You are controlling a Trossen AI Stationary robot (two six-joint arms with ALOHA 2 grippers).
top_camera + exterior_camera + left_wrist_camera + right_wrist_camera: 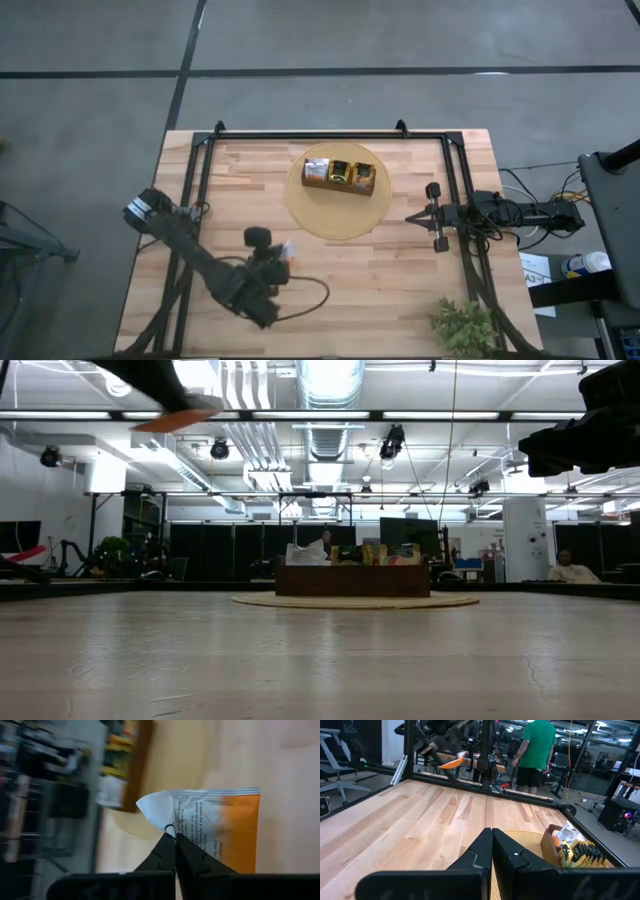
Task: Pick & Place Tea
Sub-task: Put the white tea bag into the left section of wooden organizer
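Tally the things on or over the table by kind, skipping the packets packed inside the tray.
Tea packet, white-and-orange, held above the table: 1
Wooden tray: 1
Round mat under the tray: 1
Potted plant: 1
Tools: 2 (left tool shut on the tea packet; right tool shut, empty)
Total: 6

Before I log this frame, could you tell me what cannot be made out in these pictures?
- High view: tea packets in the tray are too small to count.
- Low view: the left gripper is cut off by the top edge; only part of it and the held packet show.
- Left wrist view: the packet's print is only partly readable, the room smeared.
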